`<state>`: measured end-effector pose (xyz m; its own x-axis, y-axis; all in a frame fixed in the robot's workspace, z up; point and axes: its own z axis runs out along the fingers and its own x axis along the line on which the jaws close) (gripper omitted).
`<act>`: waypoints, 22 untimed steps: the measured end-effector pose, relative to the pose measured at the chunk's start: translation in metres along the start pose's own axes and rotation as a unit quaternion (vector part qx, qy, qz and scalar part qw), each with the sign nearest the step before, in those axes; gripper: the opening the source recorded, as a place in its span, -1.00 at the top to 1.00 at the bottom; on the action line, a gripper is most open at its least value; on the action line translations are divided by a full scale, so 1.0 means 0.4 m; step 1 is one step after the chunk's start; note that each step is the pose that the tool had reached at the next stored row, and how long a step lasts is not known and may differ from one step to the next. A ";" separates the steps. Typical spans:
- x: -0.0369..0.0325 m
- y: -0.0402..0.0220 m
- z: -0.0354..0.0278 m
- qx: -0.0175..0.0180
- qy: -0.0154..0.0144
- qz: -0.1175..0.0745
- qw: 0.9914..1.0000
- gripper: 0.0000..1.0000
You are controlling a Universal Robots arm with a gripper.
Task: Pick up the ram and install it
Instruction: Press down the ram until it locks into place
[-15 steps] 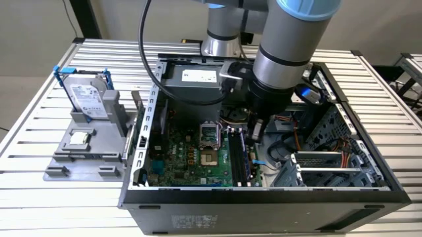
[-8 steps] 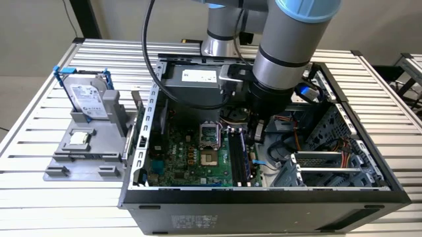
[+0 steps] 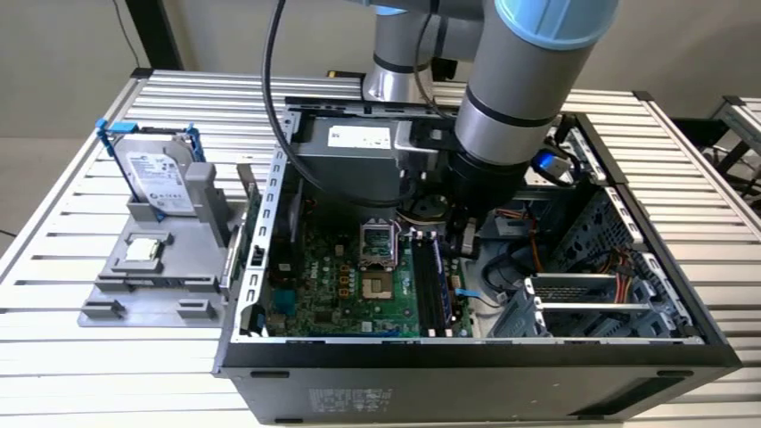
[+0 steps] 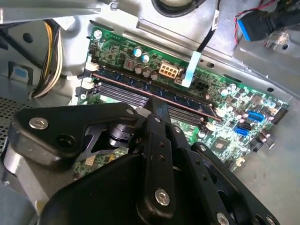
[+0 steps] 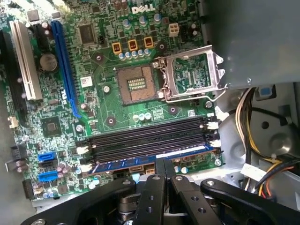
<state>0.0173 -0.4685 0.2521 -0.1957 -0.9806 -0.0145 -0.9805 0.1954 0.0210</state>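
The ram is a long dark blue stick standing in the outermost memory slot of the green motherboard, beside the other black slots. In the second wrist view the ram runs across the board just past my fingertips. My gripper is shut, and its joined tips rest on the ram's upper edge near the middle of its length. In the exterior view the gripper reaches down inside the open computer case, over the ram.
An open CPU socket with its raised metal frame lies beside the slots. Cable bundles and the drive cage crowd the case. Outside it, a grey holder carries a silver hard drive and a small square chip.
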 end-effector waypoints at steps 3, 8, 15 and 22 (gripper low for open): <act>0.000 0.000 0.004 0.000 0.000 -0.015 1.000 1.00; 0.000 0.000 0.010 0.000 0.001 -0.046 0.999 1.00; 0.001 0.001 0.012 -0.001 0.001 -0.065 0.998 1.00; 0.008 -0.001 0.040 -0.001 0.001 -0.065 0.998 1.00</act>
<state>0.0168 -0.4715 0.2361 -0.0676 -0.9976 -0.0145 -0.9975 0.0673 0.0204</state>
